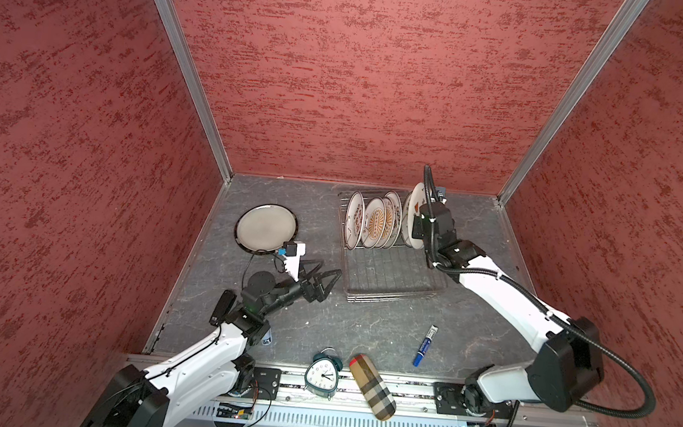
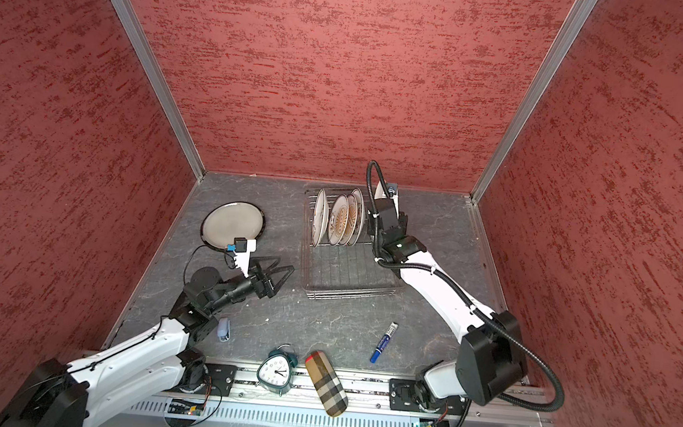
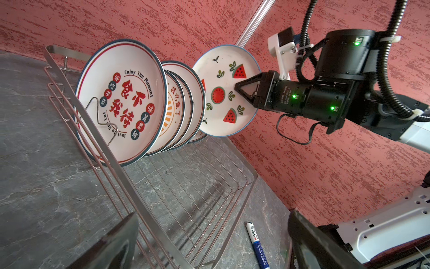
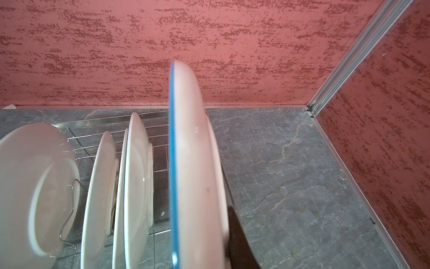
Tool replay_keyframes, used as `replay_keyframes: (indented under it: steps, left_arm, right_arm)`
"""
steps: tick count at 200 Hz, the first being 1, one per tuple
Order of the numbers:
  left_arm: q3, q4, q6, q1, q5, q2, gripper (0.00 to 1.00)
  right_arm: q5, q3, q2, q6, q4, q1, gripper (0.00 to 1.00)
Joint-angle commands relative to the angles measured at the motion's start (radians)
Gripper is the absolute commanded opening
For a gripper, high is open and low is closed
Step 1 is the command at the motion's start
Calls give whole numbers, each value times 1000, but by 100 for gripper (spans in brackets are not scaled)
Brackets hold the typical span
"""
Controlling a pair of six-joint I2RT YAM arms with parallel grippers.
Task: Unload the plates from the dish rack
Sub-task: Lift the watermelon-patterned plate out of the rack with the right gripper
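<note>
The silver wire dish rack [image 1: 389, 268] [image 2: 343, 269] [image 3: 167, 191] holds several plates upright; the nearest carries red characters [image 3: 121, 100], and a sunburst plate [image 1: 374, 223] stands behind it. My right gripper [image 3: 239, 87] [image 1: 416, 224] is shut on the rim of a watermelon plate [image 3: 223, 93] [image 4: 193, 163] [image 1: 418, 197], which sits higher than the row at the rack's right end. Only one dark finger [image 4: 239, 242] shows behind it. A grey-white plate [image 1: 267, 228] [image 2: 234, 225] lies flat on the table at left. My left gripper [image 1: 329, 274] [image 2: 281, 266] [image 3: 209, 244] hangs open and empty near the rack's front left corner.
On the table's front part lie a blue marker [image 1: 424, 345] [image 3: 257, 246], a green alarm clock [image 1: 321, 373] and a plaid case [image 1: 372, 386]. A small blue-grey object [image 2: 223, 329] sits by the left arm. Red walls close in the back and both sides.
</note>
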Motion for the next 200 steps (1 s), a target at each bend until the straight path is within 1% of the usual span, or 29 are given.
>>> replay_keyframes:
  steps: [1, 26, 39, 66, 85, 109, 131, 179, 200]
  left_arm:
    - [-17, 8, 6, -3, -24, -6, 99]
    - [-23, 0, -6, -2, -67, -13, 99]
    - [-24, -3, 1, -1, -72, -18, 100]
    - [-19, -53, 13, -1, -92, -52, 99]
    - [-28, -52, 7, -3, -93, -73, 99]
    - [-36, -63, -10, -3, -115, -91, 99]
    - [-48, -46, -30, -3, -134, -93, 99]
    - [-70, -7, -46, -3, -140, -100, 99]
    - [-90, 41, -53, -3, -109, -115, 99]
  right_arm:
    - [68, -16, -113, -3, 158, 22, 0]
    - [89, -63, -191, 9, 156, 48, 0]
    - [90, -92, -236, 6, 167, 59, 0]
    - [55, -179, -357, 15, 207, 72, 0]
    - [1, -237, -446, 30, 229, 72, 0]
    - [-83, -304, -534, 63, 273, 72, 0]
    - [-196, -350, -576, 102, 309, 72, 0]
    - [-440, -441, -615, 188, 437, 72, 0]
    - [-559, -482, -615, 239, 518, 72, 0]
